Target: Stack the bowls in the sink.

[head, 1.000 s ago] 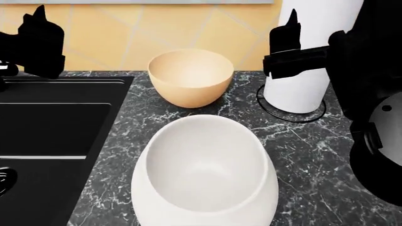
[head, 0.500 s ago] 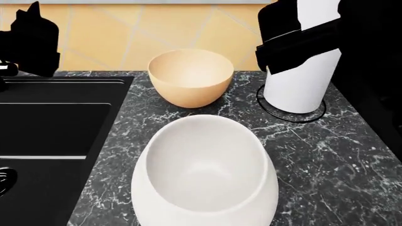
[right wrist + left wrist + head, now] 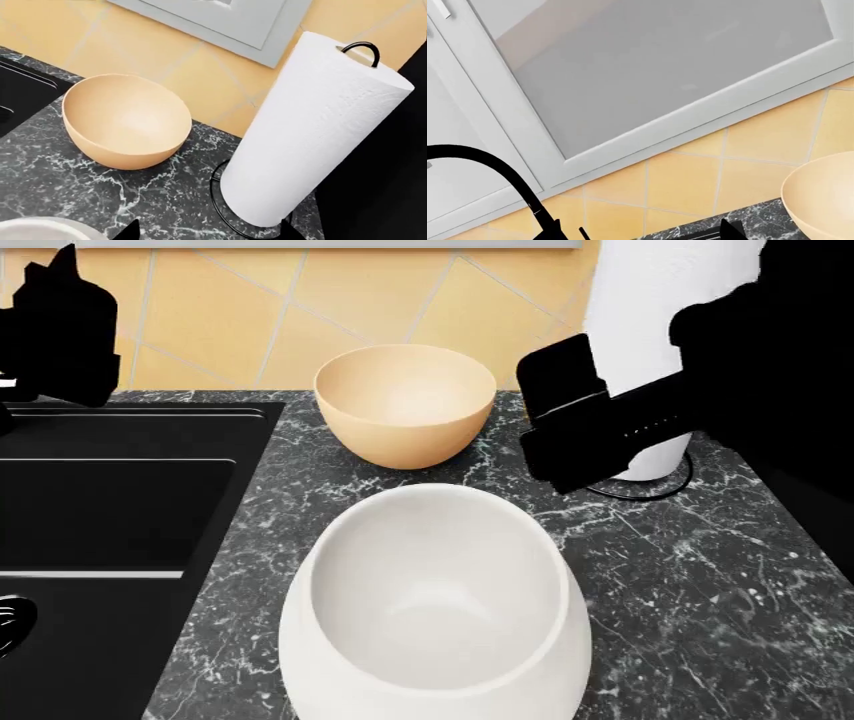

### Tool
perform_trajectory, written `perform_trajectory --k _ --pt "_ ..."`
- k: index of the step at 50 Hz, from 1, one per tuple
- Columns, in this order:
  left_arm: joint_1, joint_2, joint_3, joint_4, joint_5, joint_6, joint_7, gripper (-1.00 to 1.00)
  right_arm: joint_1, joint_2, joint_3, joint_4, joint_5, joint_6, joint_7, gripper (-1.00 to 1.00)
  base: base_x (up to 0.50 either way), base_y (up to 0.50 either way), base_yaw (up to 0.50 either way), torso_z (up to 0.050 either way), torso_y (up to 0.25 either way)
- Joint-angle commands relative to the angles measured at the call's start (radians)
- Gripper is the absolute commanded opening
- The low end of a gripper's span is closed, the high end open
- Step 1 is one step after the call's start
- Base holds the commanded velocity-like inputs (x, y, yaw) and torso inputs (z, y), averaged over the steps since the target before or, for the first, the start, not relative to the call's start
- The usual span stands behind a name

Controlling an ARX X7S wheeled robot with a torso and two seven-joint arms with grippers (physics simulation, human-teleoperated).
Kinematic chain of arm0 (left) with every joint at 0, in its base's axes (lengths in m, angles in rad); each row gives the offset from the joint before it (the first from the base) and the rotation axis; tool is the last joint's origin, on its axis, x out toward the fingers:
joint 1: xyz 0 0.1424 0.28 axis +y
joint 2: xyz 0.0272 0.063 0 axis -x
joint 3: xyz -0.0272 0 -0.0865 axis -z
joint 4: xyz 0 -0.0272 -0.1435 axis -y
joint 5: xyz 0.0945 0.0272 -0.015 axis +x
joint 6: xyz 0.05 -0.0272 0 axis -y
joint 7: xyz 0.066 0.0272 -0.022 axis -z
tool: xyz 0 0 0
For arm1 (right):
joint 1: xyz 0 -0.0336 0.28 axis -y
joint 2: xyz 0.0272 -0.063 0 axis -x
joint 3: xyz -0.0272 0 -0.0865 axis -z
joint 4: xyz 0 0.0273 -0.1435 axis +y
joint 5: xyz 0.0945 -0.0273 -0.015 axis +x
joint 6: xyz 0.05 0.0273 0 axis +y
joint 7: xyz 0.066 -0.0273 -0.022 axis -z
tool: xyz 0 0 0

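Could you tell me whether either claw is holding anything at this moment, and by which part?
Nothing is held. The tan bowl and the white bowl both sit free on the counter.

Yellow-orange square tiles (image 3: pixel 240 310), set diagonally with pale grout, cover the wall across the top of the head view. Below them runs a dark grey marble counter (image 3: pixel 694 570) with white veins. In the left wrist view, a pale grey cabinet door (image 3: pixel 654 65) with a lighter frame fills the upper frame.
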Motion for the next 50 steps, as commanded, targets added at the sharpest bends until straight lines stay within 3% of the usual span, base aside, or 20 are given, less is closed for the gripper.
perform_trajectory --k 1,20,50 --pt "0.005 -0.010 0.007 0.009 0.008 0.009 0.011 1.00 -0.030 -0.016 -0.095 -0.006 0.036 -0.047 -0.036 1.00 0.00 0.00 0.00 0.000 0.000" --pt "0.006 -0.015 0.015 0.015 0.018 0.025 0.027 1.00 -0.138 -0.047 -0.136 -0.044 -0.040 -0.064 -0.105 1.00 0.00 0.00 0.00 0.000 0.000" --pt "0.009 -0.021 0.028 0.022 0.038 0.036 0.047 1.00 -0.178 -0.104 -0.202 -0.019 -0.101 -0.029 -0.121 1.00 0.00 0.00 0.00 0.000 0.000"
